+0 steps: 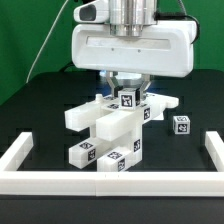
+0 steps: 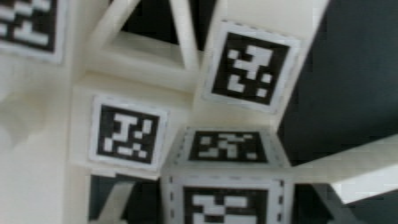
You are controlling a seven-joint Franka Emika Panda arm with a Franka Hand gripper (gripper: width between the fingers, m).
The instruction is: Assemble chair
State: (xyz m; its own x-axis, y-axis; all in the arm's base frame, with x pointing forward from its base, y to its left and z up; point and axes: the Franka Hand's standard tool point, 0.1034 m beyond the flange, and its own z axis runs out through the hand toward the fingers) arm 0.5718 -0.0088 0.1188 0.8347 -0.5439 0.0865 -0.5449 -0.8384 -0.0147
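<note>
The chair's white blocky parts (image 1: pixel 105 125) are stacked together mid-table, with black-and-white tags on several faces. My gripper (image 1: pixel 127 88) hangs straight over the stack. Its fingers come down on either side of an upright tagged part (image 1: pixel 128 99) at the top of the stack, and they look shut on it. The wrist view is very close in. It shows the tagged block (image 2: pixel 222 205) right under the jaws, other tagged faces (image 2: pixel 127 132) and cross-braced white bars (image 2: pixel 151 40). The fingers themselves show there at the bottom edge, on either side of the block. A small loose tagged block (image 1: pixel 181 124) lies at the exterior view's right.
Another white chair piece (image 1: pixel 163 103) lies behind the stack toward the exterior view's right. A low white border rail (image 1: pixel 30 150) runs round the black table along the front and both sides. The robot's wide white body (image 1: pixel 130 45) hides the area behind the stack.
</note>
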